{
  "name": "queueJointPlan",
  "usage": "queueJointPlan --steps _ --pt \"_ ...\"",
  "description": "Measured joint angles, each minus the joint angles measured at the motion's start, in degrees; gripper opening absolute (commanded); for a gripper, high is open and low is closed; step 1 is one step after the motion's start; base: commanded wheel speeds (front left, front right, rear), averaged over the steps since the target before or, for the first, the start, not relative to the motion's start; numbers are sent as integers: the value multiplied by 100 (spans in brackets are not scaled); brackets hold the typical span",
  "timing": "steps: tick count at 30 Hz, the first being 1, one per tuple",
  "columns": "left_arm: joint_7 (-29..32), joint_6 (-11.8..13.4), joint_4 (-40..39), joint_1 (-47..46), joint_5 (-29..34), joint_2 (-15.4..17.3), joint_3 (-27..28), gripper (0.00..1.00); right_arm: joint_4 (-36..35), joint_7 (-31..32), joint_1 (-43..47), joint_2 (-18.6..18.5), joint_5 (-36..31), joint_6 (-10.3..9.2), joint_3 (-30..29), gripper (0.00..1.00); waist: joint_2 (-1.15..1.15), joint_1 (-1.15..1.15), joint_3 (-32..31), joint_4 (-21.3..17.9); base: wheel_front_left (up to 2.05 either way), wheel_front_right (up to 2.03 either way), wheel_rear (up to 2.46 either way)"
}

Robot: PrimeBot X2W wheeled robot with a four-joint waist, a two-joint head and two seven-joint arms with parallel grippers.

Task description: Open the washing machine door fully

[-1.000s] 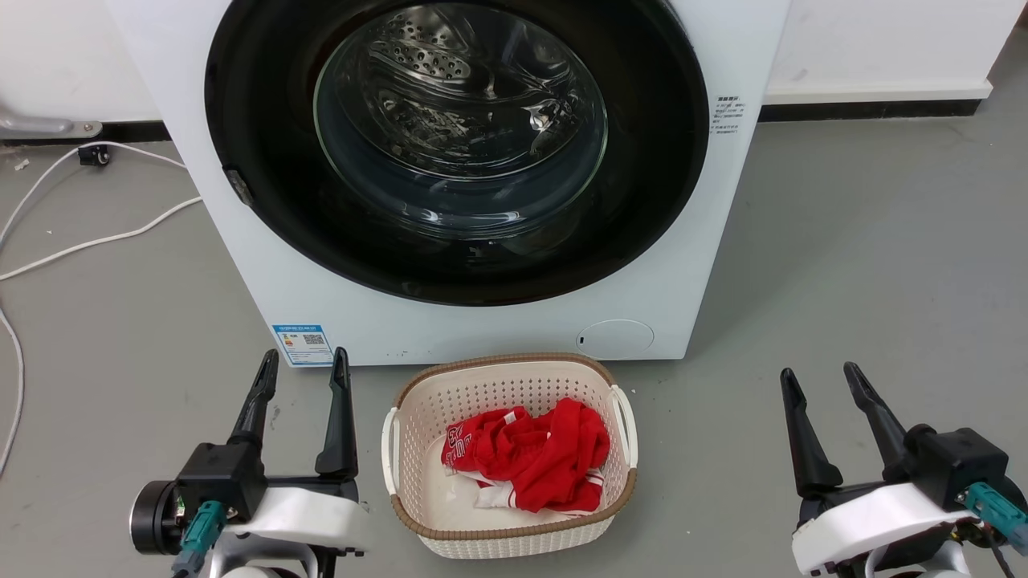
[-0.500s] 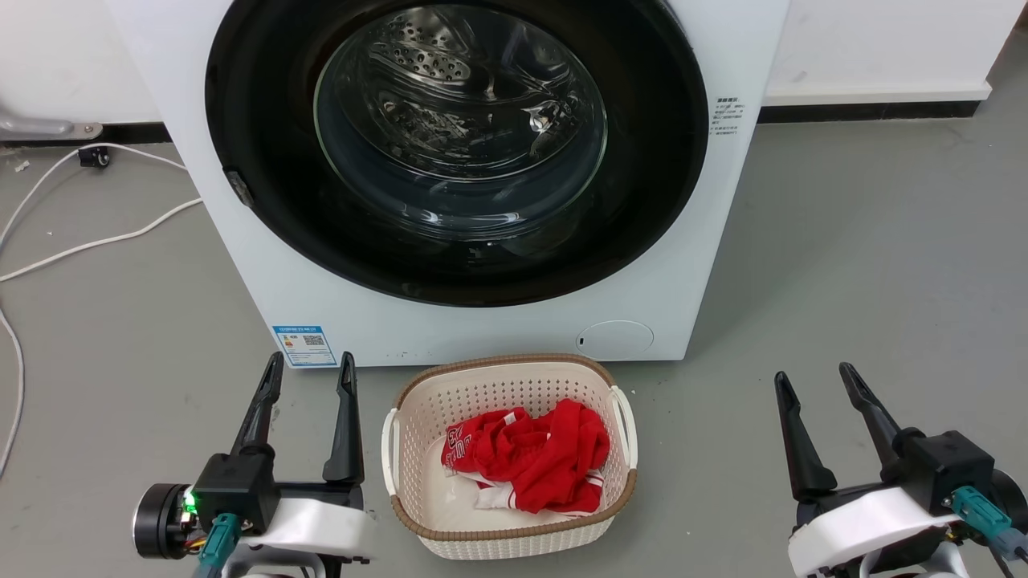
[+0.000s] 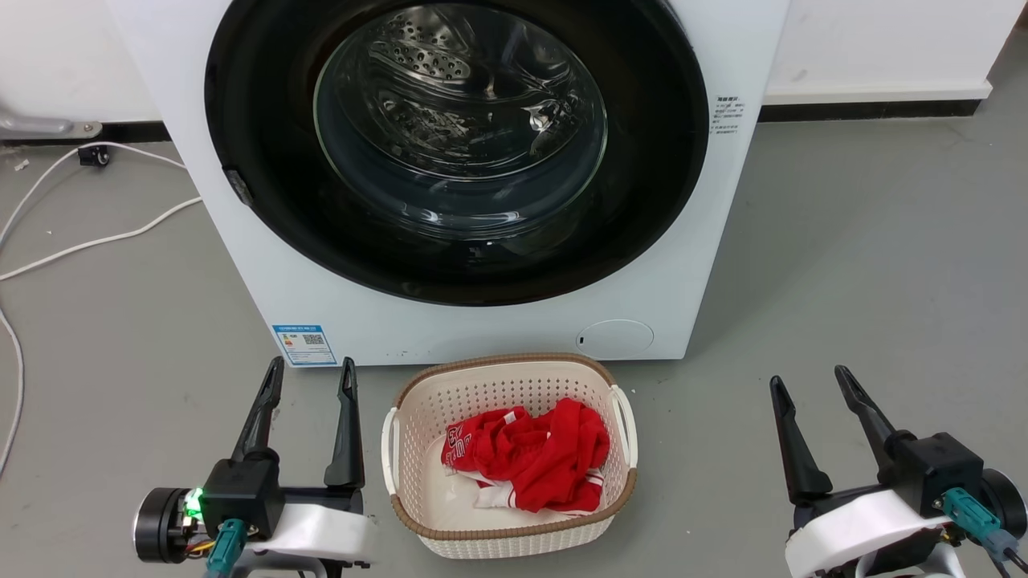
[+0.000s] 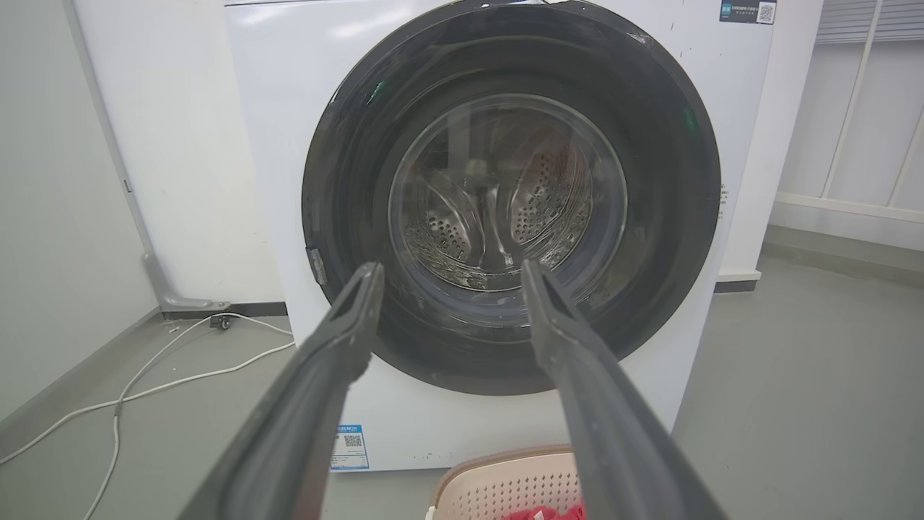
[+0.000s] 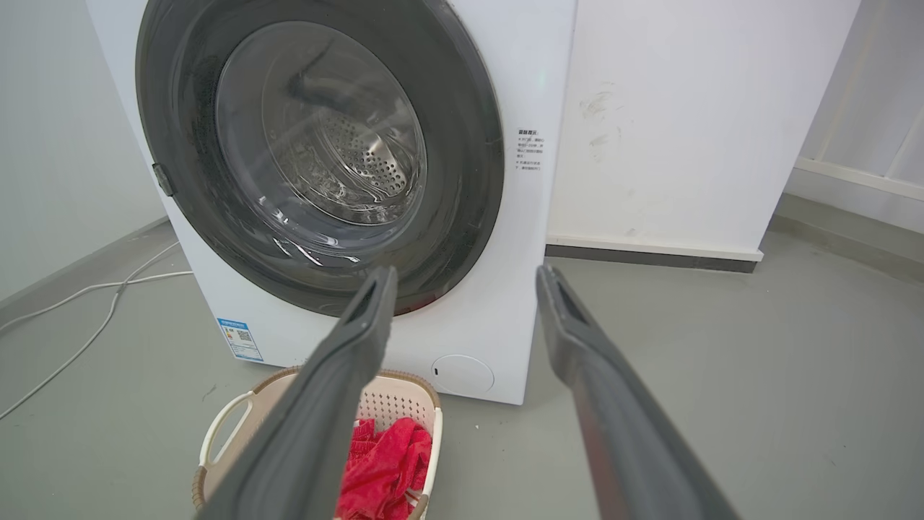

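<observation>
Blue QR label [image 3: 303, 344] low on washer [image 3: 482, 329], small-print sticker [image 3: 728, 115] at right, txt illegible

Basket [image 3: 418, 514] before washing machine [image 3: 723, 201], between both tools.

From the head we look down on the washing machine door [image 3: 458, 144] and basket [image 3: 514, 359]. Both wrist cameras sit low, face the same door, and share the basket.

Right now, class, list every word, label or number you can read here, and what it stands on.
Nothing reads clearly.
Blue sticker, washing machine front, lower left: print too small.
Printed label right of the washing machine door: blurred.
Dark sticker, machine's top corner: too small.
Red garment, white lettering: unreadable.
</observation>
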Motion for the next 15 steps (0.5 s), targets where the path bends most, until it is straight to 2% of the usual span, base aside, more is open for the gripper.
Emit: queueJointPlan --steps 13,14,15 --pt "0 -62 67 2 5 -73 74 100 75 0 -2 0 88 0 -8 100 0 0 19 10 0 0 0" --pt "0 -62 68 2 7 -76 76 100 81 1 -3 0 109 0 -8 96 0 0 22 11 0 0 0" --pt "0 -62 69 2 8 -78 77 100 94 3 -3 0 131 0 -9 42 0 0 24 11 0 0 0"
